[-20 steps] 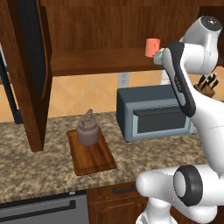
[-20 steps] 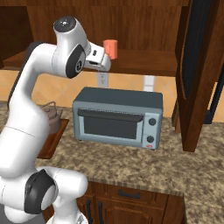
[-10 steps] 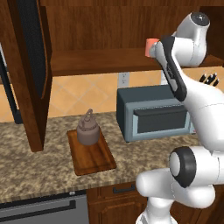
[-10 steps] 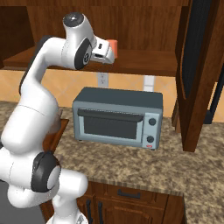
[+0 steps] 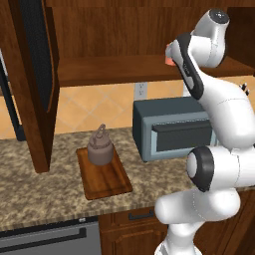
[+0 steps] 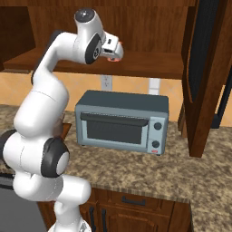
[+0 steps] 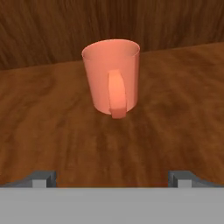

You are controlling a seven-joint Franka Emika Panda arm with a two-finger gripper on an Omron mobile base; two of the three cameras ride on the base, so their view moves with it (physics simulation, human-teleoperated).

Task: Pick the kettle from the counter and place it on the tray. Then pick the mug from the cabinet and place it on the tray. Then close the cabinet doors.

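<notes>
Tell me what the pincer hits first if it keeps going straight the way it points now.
Most likely the mug, handle side first: it stands upright on the cabinet shelf, centred ahead of the open pincer. The gap between them is hard to judge.

The robot's own arm hides part of the mug (image 5: pixel 170 56) in the left base view and most of the tray (image 6: pixel 66 129) in the right, while both cabinet doors (image 5: pixel 35 74) run past the frames' top edges.
</notes>
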